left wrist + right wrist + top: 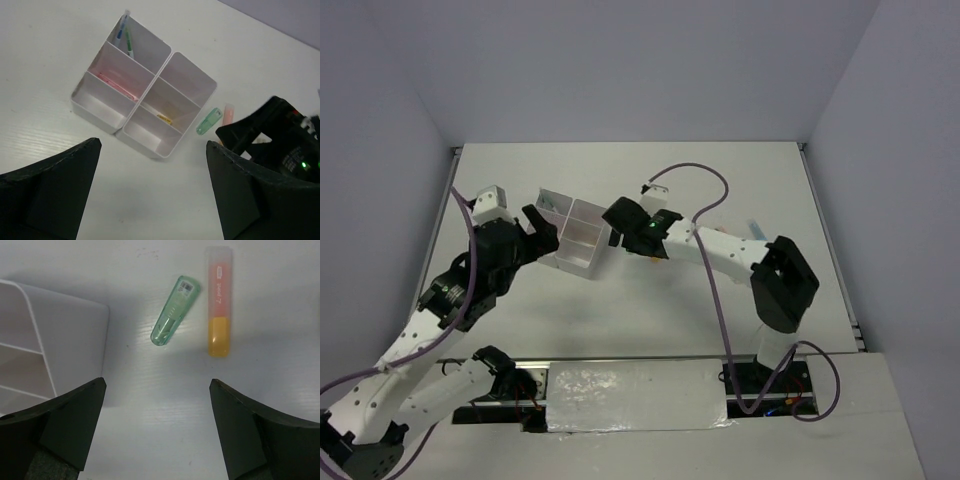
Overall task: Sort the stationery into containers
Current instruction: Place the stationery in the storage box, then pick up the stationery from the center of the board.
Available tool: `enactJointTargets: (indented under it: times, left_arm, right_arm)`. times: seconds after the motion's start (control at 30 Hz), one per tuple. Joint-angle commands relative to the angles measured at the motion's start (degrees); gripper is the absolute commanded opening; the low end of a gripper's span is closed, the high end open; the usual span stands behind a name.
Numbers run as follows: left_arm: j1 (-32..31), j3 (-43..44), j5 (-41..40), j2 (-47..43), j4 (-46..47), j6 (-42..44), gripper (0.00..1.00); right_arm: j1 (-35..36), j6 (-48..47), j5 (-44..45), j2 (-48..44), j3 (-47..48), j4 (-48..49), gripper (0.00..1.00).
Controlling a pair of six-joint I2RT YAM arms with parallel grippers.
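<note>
Shows a white bench (pixel 740 190) carrying a whitish divided box (pixel 582 264) near its middle, set between two arms and so within reach of either. Shows the left arm (pixel 450 290) bent up and forward from the near-left corner, tilting the left gripper (pixel 152 165) down toward the box's near corner, spread wide and holding nothing. Shows the right arm (pixel 730 250) stretched low across from the right, hanging the right gripper (pixel 157 390) just beside the box's right wall, also spread wide and empty, apparently lined up above two loose pieces for a pick. Finds a pink-and-orange marker (pixel 219 310) and a green marker (pixel 175 310) lying flat on the bench just beside the box, side by side but apart, not yet sorted. Finds thin pens (pixel 125 37) leaning in the far compartment, a pink piece (pixel 117 82) in the next, and a tiny yellow piece (pixel 164 118) in another.
</note>
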Motion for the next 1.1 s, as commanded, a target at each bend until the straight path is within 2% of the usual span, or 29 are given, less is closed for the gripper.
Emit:
enactJointTargets:
  times: [0.0,0.13,0.27,0.33,0.43,0.57,0.93,1.07]
  left_arm:
    - [0.0,5.57,3.26,-4.16,-9.86,8.05,0.99]
    - [0.0,6.2,0.01,-9.43,-12.7,15.37,0.99]
    - [0.09,-0.03,-5.88,-14.53,-12.71,15.47,0.99]
    - [0.0,0.48,-5.54,-15.67,-12.61,15.55,0.99]
    - [1.57,-0.48,-4.66,-16.04,-9.54,17.22,0.99]
    - [5.09,-0.83,0.7,-13.84,-9.01,18.36,0.99]
    - [6.06,-0.75,2.99,-11.55,-8.48,18.8,0.99]
    - [6.33,-0.84,3.17,-11.2,-8.4,18.89,0.99]
  right_arm:
    - [-0.29,6.68,-0.3,4.1,4.22,-5.58,0.91]
    - [-0.47,10.38,-0.04,6.14,3.44,-3.12,0.83]
    - [-1.25,11.35,0.57,7.72,2.91,-0.66,0.76]
    - [-1.96,10.65,0.49,8.69,3.52,0.3,0.7]
    - [-3.71,10.47,0.05,11.23,5.71,-0.39,0.69]
    - [-5.47,9.6,-1.18,14.84,8.27,-0.84,0.67]
    - [-6.09,7.84,-3.38,21.17,13.37,1.01,0.62]
    - [-6.09,8.88,-3.56,22.83,14.07,-1.43,0.61]
